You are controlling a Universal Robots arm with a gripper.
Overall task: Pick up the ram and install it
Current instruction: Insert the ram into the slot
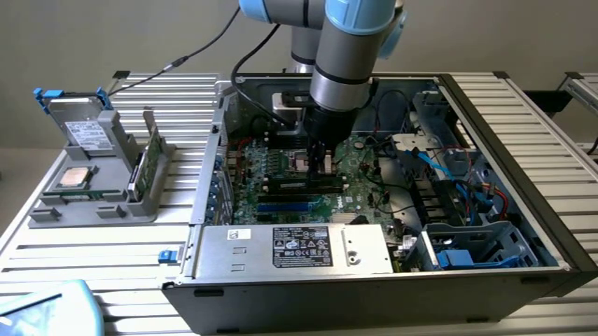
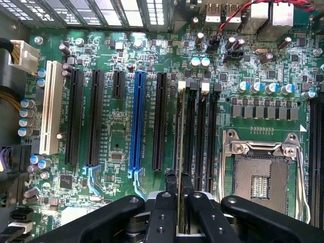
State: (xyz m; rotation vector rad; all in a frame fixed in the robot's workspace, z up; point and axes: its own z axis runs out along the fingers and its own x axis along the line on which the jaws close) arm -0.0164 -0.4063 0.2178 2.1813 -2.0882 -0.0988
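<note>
My gripper (image 2: 178, 188) is shut on the ram (image 2: 180, 126), which I see edge-on as a thin line between the black fingers (image 2: 170, 183). The stick runs lengthwise over the first of the black memory slots (image 2: 190, 131) on the green motherboard (image 2: 116, 167), with a white latch (image 2: 181, 86) at its far end. Whether it is seated in the slot I cannot tell. In the exterior view the gripper (image 1: 323, 166) reaches down inside the open computer case (image 1: 523, 175), with the ram (image 1: 301, 185) as a dark bar at its tips.
An empty processor socket (image 2: 260, 174) with a metal frame lies beside the slots. Expansion slots, one of them blue (image 2: 136, 121), lie on the other side. The power supply (image 1: 290, 248) fills the case's front left. On the exterior view's left, a grey holder (image 1: 94, 203) carries a drive (image 1: 82, 129), a processor (image 1: 75, 178) and a green board (image 1: 148, 157).
</note>
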